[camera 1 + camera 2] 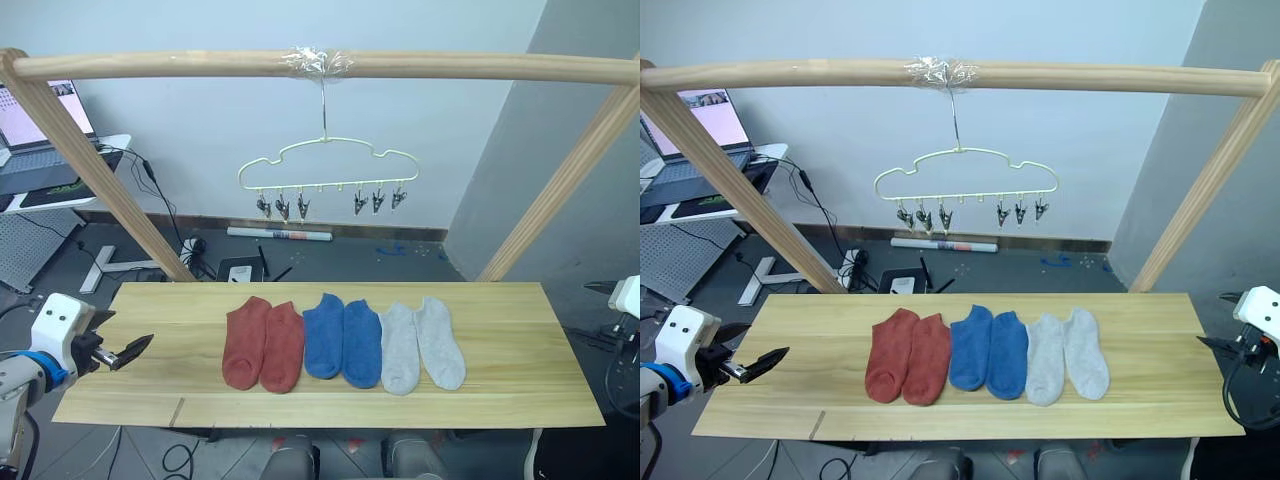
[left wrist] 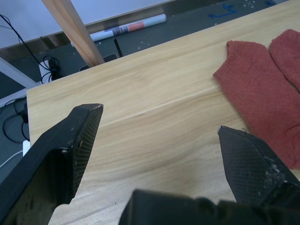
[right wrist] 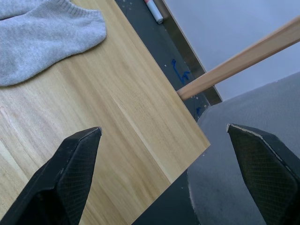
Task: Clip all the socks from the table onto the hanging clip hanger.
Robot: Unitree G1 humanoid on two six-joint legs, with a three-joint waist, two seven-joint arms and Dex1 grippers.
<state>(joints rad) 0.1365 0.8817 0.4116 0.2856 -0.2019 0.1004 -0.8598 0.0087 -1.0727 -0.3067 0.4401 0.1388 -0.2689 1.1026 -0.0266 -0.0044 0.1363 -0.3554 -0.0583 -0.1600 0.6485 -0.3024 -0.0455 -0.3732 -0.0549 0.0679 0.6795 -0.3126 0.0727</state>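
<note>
Six socks (image 1: pixel 343 343) lie side by side mid-surface (image 1: pixel 500 390), red, blue, grey. I see left gripper (image 1: pixel 132 350) at the left edge, right gripper (image 3: pixel 164 178) at the right edge; jaws wide, empty. Clip hanger (image 1: pixel 325 165) hangs above.

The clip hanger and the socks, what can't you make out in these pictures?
- Clip hanger: its clips are too small in the eye views to tell open from shut.
- Rust-red socks: cut off by the left wrist view's edge.
- Grey sock: cut off by the right wrist view's edge.
</note>
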